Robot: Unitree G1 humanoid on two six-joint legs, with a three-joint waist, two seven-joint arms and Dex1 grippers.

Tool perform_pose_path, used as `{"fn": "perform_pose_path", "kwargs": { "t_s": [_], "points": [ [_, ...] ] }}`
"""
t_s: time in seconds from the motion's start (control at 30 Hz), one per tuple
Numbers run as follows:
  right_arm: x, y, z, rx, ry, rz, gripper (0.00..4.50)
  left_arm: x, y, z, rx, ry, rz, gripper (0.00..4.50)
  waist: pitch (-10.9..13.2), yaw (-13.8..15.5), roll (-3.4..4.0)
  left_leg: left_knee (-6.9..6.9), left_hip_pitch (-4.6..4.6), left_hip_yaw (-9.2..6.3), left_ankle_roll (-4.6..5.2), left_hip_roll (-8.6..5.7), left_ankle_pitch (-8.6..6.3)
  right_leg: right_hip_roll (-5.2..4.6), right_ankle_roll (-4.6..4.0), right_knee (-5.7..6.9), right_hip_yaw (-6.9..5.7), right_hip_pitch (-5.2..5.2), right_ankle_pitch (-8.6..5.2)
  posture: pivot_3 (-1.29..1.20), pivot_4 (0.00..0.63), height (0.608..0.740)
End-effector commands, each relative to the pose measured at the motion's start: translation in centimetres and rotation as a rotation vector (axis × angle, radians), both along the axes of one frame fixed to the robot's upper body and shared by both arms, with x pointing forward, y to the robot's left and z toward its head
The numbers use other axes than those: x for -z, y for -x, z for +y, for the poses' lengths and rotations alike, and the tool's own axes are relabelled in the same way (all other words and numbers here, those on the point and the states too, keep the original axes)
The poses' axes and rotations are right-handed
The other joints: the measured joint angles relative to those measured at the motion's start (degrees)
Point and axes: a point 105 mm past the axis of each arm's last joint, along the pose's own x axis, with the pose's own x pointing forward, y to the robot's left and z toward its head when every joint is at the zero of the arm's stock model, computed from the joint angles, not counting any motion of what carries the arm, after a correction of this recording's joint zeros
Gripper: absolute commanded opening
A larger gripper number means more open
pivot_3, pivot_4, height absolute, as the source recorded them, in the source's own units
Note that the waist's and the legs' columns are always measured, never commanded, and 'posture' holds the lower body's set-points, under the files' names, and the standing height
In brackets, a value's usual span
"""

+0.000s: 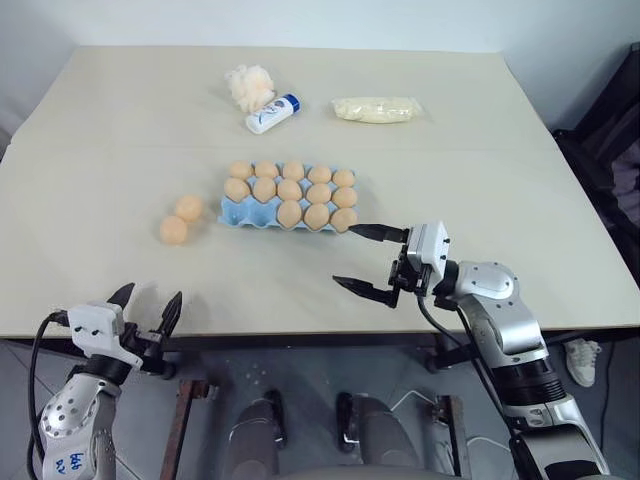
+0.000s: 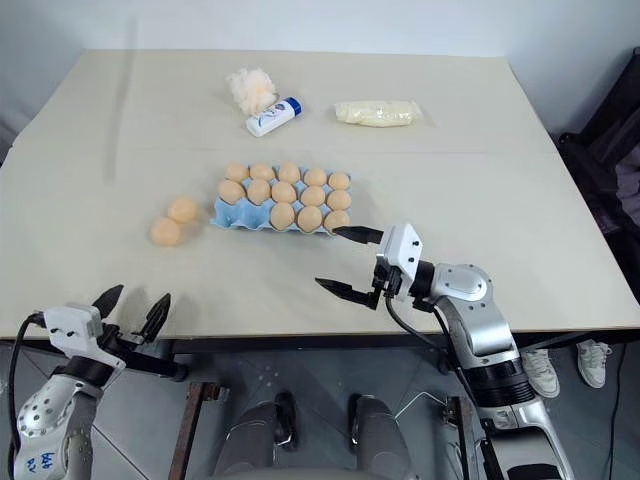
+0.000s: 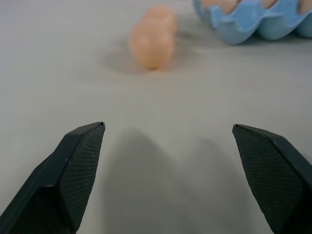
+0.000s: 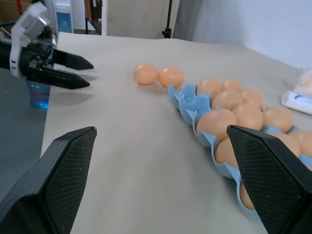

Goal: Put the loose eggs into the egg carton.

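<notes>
Right wrist view shows blue cup (image 4: 39, 94) beyond table edge; both claws (image 1: 146, 306) (image 1: 368, 262) open, empty.

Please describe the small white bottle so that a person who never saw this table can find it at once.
Look at the far side of the table, beyond the egg carton. The bottle lies on its side beside a pale fluffy puff; unlike its pale neighbours, it has a blue cap.

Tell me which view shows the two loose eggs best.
The left eye view: both loose eggs lie apart enough to count, left of the egg carton. The right wrist view shows them far off; in the left wrist view they overlap.
</notes>
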Motion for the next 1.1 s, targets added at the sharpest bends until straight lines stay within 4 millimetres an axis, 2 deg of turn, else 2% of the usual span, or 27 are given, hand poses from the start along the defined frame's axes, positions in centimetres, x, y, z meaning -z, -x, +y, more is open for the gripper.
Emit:
{"fn": "perform_pose_path", "kwargs": {
  "t_s": [0.03,0.13,0.2,0.27,0.33,0.57,0.67,0.7,0.73,0.93,1.03,1.1],
  "points": [
    [-0.7,-0.2,-0.1,-0.005,-0.016,-0.032,4.50,-1.9,-1.3,-0.6,0.016,-0.012,-0.053,4.47,0.00,0.05,0.00,-0.01,0.00,-0.03,0.00,0.01,0.00,0.02,0.04,-0.23,-0.05,-0.10,0.06,0.00,0.150,0.740],
    [-0.6,-0.3,-0.1,-0.005,-0.004,-0.030,4.50,-3.5,-3.9,-1.6,0.032,-0.015,-0.099,4.47,-0.06,0.22,0.11,-0.23,-0.38,0.05,0.01,0.09,-0.01,0.11,0.15,-0.95,-0.19,0.20,0.51,0.00,0.150,0.740],
    [-0.7,-0.3,-0.1,-0.006,-0.005,-0.031,4.50,-4.7,-5.7,-2.1,0.019,-0.010,-0.126,4.47,-0.08,0.35,0.08,-0.19,-0.74,0.26,-0.01,0.10,0.00,-0.03,0.26,-0.94,-0.26,-0.12,0.64,0.00,0.150,0.740],
    [-0.7,-0.3,-0.1,-0.007,-0.005,-0.030,4.50,-5.4,-7.5,-2.4,0.005,-0.005,-0.136,4.47,-0.10,0.42,0.08,-0.13,-0.72,0.33,-0.03,0.00,0.02,-0.06,0.44,-0.80,-0.21,-0.19,0.75,0.00,0.150,0.740],
    [-0.5,-0.2,0.0,-0.010,-0.003,-0.028,4.50,-5.3,-8.8,-2.4,-0.007,-0.060,-0.110,4.47,-0.15,0.32,0.11,0.00,-0.70,0.33,-0.02,-0.02,0.04,-0.05,1.12,-0.60,-0.27,-0.24,1.12,0.00,0.150,0.740],
    [-0.6,-0.2,0.2,-0.001,-0.008,-0.021,4.50,-5.3,-11.9,-3.2,-0.018,-0.015,-0.097,4.47,-0.18,0.47,0.09,0.49,-0.72,0.61,0.13,0.30,0.07,-0.07,0.82,0.40,-1.07,-0.71,0.88,0.00,0.150,0.740],
    [-0.4,-0.1,0.0,0.010,-0.007,-0.018,4.50,-5.3,-12.5,-2.6,-0.059,-0.006,-0.088,4.47,-0.18,0.22,0.09,0.82,-0.65,0.60,0.11,0.46,0.05,-0.01,0.74,0.72,-1.21,-0.70,0.85,0.00,0.150,0.740],
    [-0.4,-0.2,-0.2,0.019,-0.008,-0.016,4.50,-5.2,-12.5,-2.7,-0.048,0.001,-0.088,4.07,-0.18,0.22,0.09,0.93,-0.62,0.60,0.10,0.47,0.05,-0.01,0.70,0.80,-1.25,-0.70,0.89,0.00,0.150,0.740],
    [-0.3,-0.2,-0.3,0.025,-0.007,-0.014,4.50,-5.2,-12.5,-2.7,-0.043,0.003,-0.088,3.87,-0.18,0.21,0.09,0.93,-0.62,0.57,0.10,0.47,0.05,-0.01,0.66,0.76,-1.25,-0.69,1.01,0.00,0.150,0.740],
    [-0.1,-0.1,-0.4,0.038,-0.008,-0.009,4.50,-5.2,-11.2,-2.8,0.005,0.006,-0.112,2.01,-0.19,0.12,0.09,0.90,-0.70,0.59,0.10,0.45,0.05,0.03,0.46,0.37,-1.17,-0.69,1.32,0.00,0.150,0.740],
    [0.0,-0.2,-0.3,0.041,-0.008,-0.008,4.50,-6.1,-10.1,-3.3,0.059,-0.010,-0.166,2.01,-0.19,0.18,0.09,0.81,-0.71,0.64,0.10,0.46,0.05,0.02,0.43,0.32,-1.06,-0.72,1.31,0.00,0.150,0.740],
    [0.0,-0.2,-0.3,0.044,-0.009,-0.008,4.50,-6.7,-9.3,-4.8,0.144,-0.048,-0.202,2.01,-0.19,0.20,0.09,0.77,-0.72,0.65,0.09,0.47,0.05,0.02,0.42,0.31,-0.97,-0.76,1.30,0.00,0.150,0.740]
  ]
}}
